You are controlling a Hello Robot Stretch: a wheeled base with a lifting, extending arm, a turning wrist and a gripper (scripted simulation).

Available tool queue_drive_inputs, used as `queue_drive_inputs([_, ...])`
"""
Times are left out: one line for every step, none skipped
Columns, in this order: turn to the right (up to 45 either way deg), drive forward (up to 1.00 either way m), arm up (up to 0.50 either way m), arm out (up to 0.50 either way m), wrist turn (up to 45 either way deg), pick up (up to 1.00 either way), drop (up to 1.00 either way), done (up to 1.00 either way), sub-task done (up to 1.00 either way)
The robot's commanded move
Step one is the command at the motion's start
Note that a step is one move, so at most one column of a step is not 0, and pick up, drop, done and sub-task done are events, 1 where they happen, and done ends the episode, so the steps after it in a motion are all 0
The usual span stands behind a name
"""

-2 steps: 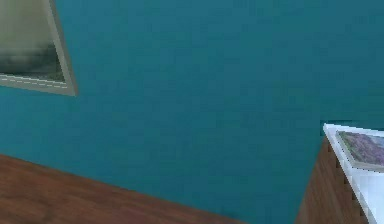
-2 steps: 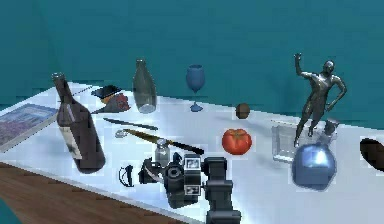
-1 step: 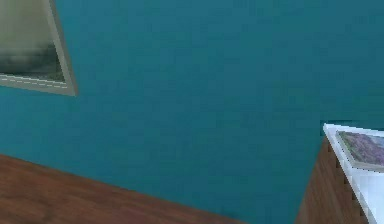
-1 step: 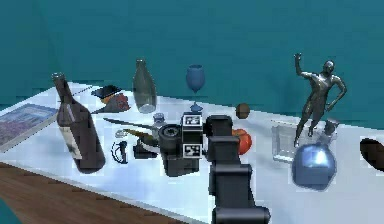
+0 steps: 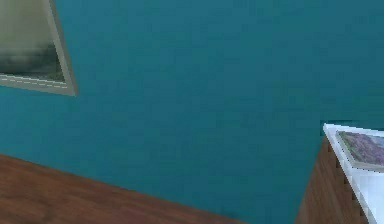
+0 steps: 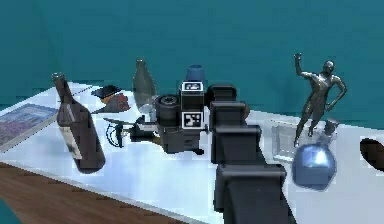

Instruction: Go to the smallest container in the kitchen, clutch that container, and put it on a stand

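In the arm side view my arm [image 6: 240, 160] reaches out over a white tabletop [image 6: 150, 170]. The gripper [image 6: 113, 129] sits left of the two marked white squares, its thin fingers low over the top, between a dark brown bottle [image 6: 80, 125] and a grey-green bottle [image 6: 143, 84]. I cannot tell whether it holds anything. A small clear glass container [image 6: 283, 141] stands to the right of the arm, with a rounded blue-grey flask [image 6: 314, 166] in front of it. A dark blue object [image 6: 195, 72] peeks up behind the white squares.
A bronze figure statue [image 6: 320, 95] stands at the back right and a dark dish [image 6: 373, 150] at the right edge. A magazine [image 6: 20, 125] lies on the table's left end [image 5: 345, 165]. Ahead are a teal wall [image 5: 200, 100], a framed picture [image 5: 35, 45] and wooden floor [image 5: 60, 195].
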Motion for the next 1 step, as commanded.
queue_drive_inputs([0.0, 0.00, 0.00, 0.00, -45.0, 0.00, 0.00, 0.00, 0.00])
